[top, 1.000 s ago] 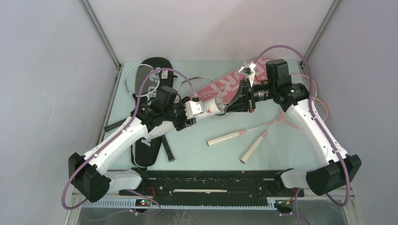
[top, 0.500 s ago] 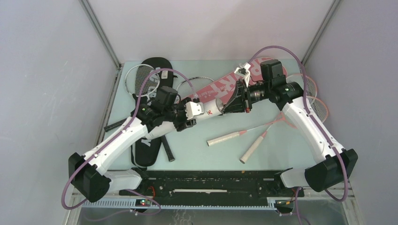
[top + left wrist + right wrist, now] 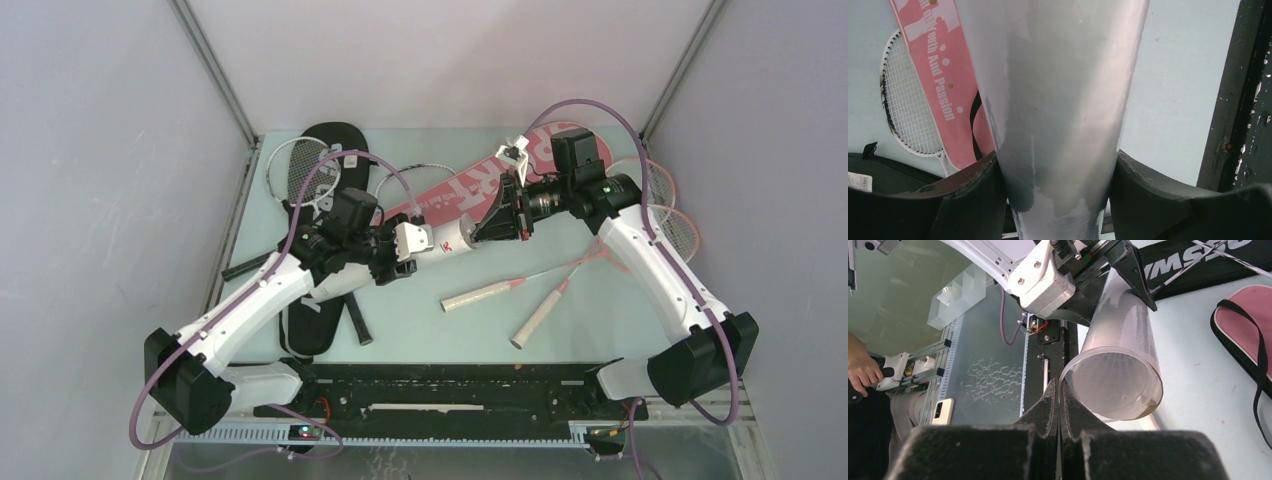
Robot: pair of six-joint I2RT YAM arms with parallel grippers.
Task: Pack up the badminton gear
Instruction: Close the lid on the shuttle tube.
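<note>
Mid-frame, left gripper (image 3: 1060,200) clamps long white tube (image 3: 1068,100); right gripper (image 3: 1058,395), shut w/ nothing held, tips at tube's open rim. Best: hold tube steady, enter mouth centred.

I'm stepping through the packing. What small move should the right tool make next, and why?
Probably nudge the shut right tool sideways, centring it on the tube: its tip sits at the open rim, off-centre, while the left tool clamps the tube.
</note>
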